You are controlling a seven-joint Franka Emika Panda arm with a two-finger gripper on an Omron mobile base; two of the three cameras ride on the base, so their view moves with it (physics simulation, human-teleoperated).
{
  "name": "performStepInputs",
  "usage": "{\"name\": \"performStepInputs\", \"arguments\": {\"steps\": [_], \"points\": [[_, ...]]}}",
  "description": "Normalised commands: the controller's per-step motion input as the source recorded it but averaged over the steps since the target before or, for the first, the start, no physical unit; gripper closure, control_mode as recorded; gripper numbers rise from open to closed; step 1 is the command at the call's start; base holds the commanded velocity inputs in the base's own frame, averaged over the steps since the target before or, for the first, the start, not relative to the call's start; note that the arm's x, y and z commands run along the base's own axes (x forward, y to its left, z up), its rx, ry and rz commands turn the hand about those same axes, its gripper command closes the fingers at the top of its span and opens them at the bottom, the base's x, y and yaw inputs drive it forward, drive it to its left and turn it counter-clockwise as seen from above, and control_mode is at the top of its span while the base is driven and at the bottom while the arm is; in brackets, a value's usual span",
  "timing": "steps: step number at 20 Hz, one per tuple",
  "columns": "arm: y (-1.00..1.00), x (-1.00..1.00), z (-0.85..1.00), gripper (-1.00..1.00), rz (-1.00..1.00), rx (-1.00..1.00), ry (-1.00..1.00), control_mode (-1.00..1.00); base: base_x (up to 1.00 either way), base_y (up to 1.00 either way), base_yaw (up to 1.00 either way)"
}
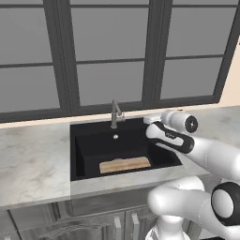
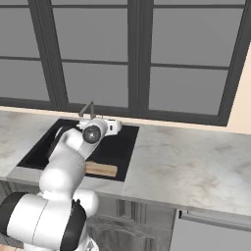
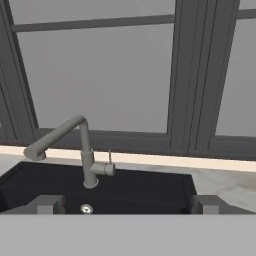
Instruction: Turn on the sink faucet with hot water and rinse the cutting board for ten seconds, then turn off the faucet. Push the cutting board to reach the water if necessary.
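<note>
The grey sink faucet point(image 1: 114, 115) point(image 2: 87, 110) point(image 3: 85, 150) stands upright at the back rim of the black sink point(image 1: 89, 150) point(image 2: 125, 142) point(image 3: 150, 192). Its small side lever point(image 3: 109, 166) sticks out to the right in the hand view, and no water runs from the spout. A tan cutting board point(image 1: 124, 164) point(image 2: 101, 169) lies flat on the basin floor near the front wall. My gripper point(image 1: 149, 120) point(image 2: 115, 128) point(image 3: 127, 205) hovers over the sink's back right part, facing the faucet from a short distance. It is open with nothing between its fingertips point(image 3: 47, 204).
Pale marble counter point(image 1: 33, 159) point(image 2: 191, 162) runs on both sides of the sink. Dark-framed windows point(image 1: 112, 56) rise right behind the faucet. A small round drain point(image 1: 115, 137) point(image 3: 86, 209) sits in the basin. Cabinet fronts point(image 1: 70, 225) are below.
</note>
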Motion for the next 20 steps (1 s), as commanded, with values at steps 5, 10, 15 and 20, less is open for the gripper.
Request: {"name": "performStepInputs", "arguments": {"steps": [5,10,15,20], "points": [[0.16,0.07,-0.27,-1.0,0.0,0.0,-0.01,-1.0,0.0,0.0,0.0],[0.2,0.0,-0.2,-1.0,0.0,0.0,0.0,-1.0,0.0,0.0,0.0],[0.02,0.11,-0.01,-1.0,0.0,0.0,0.0,-1.0,0.0,0.0,0.0],[0.0,0.38,-0.1,-1.0,0.0,0.01,0.0,-1.0,0.0,0.0,0.0]]}}
